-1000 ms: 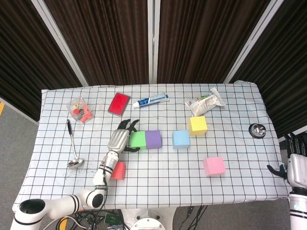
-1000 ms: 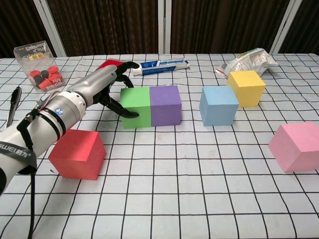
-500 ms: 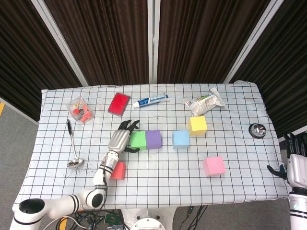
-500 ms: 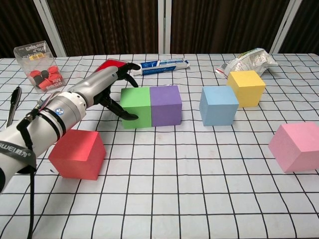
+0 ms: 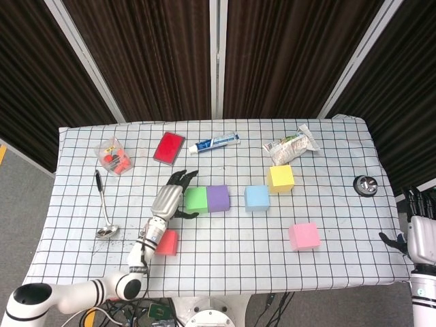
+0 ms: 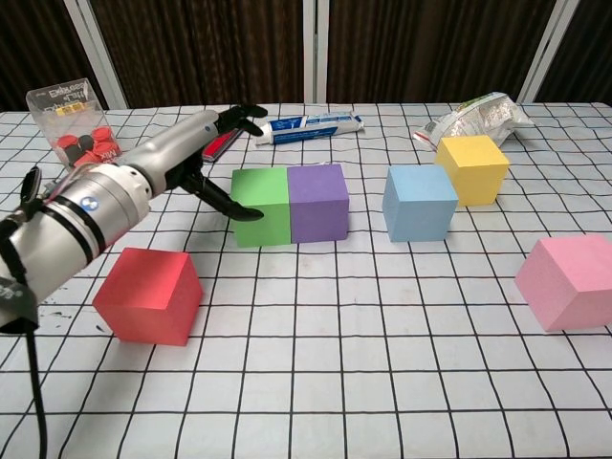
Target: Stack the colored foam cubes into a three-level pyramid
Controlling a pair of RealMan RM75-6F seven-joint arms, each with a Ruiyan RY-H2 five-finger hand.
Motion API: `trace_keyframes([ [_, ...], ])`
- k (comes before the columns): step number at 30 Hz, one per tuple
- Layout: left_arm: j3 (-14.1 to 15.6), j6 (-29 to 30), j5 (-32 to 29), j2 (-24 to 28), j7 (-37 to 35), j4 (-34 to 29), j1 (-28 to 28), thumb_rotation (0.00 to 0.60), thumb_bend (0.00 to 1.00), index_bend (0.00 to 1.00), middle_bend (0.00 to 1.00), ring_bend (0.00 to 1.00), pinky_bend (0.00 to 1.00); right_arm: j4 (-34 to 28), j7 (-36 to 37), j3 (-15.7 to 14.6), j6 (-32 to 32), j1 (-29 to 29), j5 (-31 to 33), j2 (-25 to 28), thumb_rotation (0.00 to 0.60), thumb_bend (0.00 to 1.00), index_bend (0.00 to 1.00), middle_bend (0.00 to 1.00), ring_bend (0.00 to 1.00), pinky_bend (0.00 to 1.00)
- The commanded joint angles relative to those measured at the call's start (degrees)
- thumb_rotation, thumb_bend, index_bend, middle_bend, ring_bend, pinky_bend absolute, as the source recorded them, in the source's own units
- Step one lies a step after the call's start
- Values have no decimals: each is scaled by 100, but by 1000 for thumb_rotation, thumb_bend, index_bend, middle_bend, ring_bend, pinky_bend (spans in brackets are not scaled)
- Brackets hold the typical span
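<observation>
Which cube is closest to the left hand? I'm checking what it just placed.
The green cube, right beside the left hand and flush against the purple cube.

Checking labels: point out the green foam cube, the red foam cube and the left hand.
green foam cube [image 6: 261, 186] chest view, top face
red foam cube [image 6: 143, 308] chest view, front face
left hand [image 5: 168, 199] head view, back

left robot hand [image 6: 196, 143] spread — right robot hand [image 5: 420, 231] idle
</observation>
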Motion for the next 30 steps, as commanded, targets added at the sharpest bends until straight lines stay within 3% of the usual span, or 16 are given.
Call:
trace_keyframes([
  [1,137,526,143,728,214,-1033,430,600,0,53,87,0,26,-163,-187,37,-111,160,-115,94,600,5,0,0,0,0],
  [6,219,1164,252,1688,729,-1936,904,600,0,54,86,0,50,-554,-469,167,-519,649,-363,162,600,3,0,2,0,0],
  [10,439,1410,148,2539,1285,-2489,1285,600,0,54,86,0,138,-644,-484,289,-1003,1165,-536,13,600,0,0,45,0,0],
  [16,781,2003,336,3299,990,-2784,1962,600,0,54,86,0,92,-225,-166,506,-2106,2090,-328,-489,600,0,0,113,0,0],
  [21,1055,2230,538,3625,651,-2636,2349,600,0,54,87,0,83,55,-417,509,-2899,2717,-54,-790,600,0,0,115,0,0],
  [30,1384,2583,971,3610,37,-2224,2848,600,0,55,122,0,72,462,-1328,289,-3302,3285,404,-1486,600,0,0,145,0,0],
])
